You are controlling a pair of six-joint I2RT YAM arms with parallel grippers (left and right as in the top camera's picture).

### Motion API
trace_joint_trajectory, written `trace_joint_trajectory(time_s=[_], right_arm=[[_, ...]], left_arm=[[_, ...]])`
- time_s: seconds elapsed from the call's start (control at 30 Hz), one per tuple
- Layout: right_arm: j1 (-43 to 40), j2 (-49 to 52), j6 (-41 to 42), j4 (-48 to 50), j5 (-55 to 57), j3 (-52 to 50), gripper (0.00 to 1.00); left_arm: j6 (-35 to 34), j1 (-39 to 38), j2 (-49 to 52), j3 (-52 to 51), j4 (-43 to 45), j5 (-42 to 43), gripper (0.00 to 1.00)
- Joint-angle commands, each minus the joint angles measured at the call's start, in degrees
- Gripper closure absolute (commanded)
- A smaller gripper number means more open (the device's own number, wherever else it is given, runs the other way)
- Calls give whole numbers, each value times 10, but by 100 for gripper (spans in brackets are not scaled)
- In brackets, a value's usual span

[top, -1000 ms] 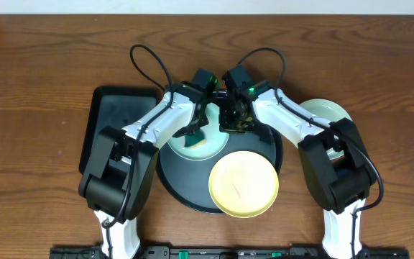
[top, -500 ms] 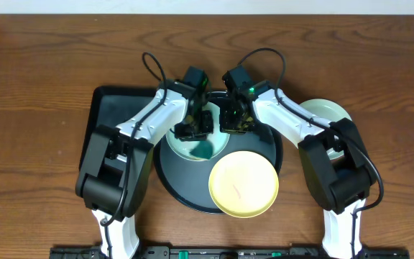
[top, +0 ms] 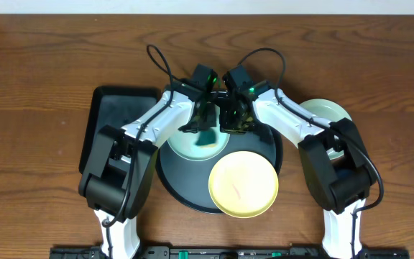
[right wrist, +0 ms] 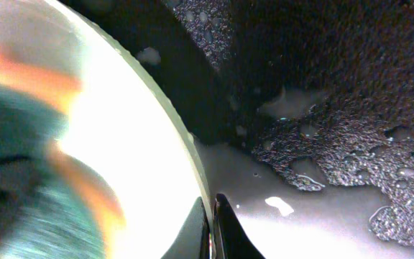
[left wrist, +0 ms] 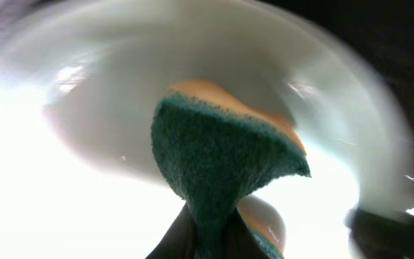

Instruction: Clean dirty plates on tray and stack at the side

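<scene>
1. Scrubbing is under way on one mint plate (top: 182, 144), lying at the back left of the round tray (top: 175, 183). The left gripper (top: 203, 129) is clamped on a green sponge (left wrist: 221, 165) pressed into it.
2. Opposite, the right gripper (top: 232, 125) pinches that plate's rim, jaws almost closed, steadying it.
3. Not yet cleaned, I'd judge, the yellow plate (top: 243, 183) lies at the tray's front, overhanging its rim. A second mint plate (top: 329, 111) rests on the table to the right, seemingly done.
4. Room is tight: both wrists nearly touch, and the rectangular tray (top: 117, 119) flanks the left.

Probably a lab: two robot arms (top: 157, 119) mounted at a wooden table (top: 34, 86)
</scene>
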Motion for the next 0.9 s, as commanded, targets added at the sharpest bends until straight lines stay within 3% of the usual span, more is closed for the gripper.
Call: trace_joint_trajectory(time_s=[0.0, 0.17, 0.33, 0.53, 0.7, 0.87], right_arm=[[4, 15, 2, -3, 12, 2, 99], [4, 15, 2, -3, 12, 2, 99], [4, 15, 2, 0, 11, 2, 99], [4, 15, 2, -1, 11, 2, 99], [4, 15, 2, -1, 11, 2, 99], [4, 15, 2, -1, 11, 2, 99]], left_arm=[[-58, 18, -14, 19, -61, -203, 92], [-58, 16, -35, 25, -124, -183, 92], [-45, 13, -34, 20, -147, -40, 93], [20, 10, -34, 16, -103, 94, 93], [26, 10, -33, 15, -58, 90, 92], [22, 10, -24, -4, -23, 14, 92]])
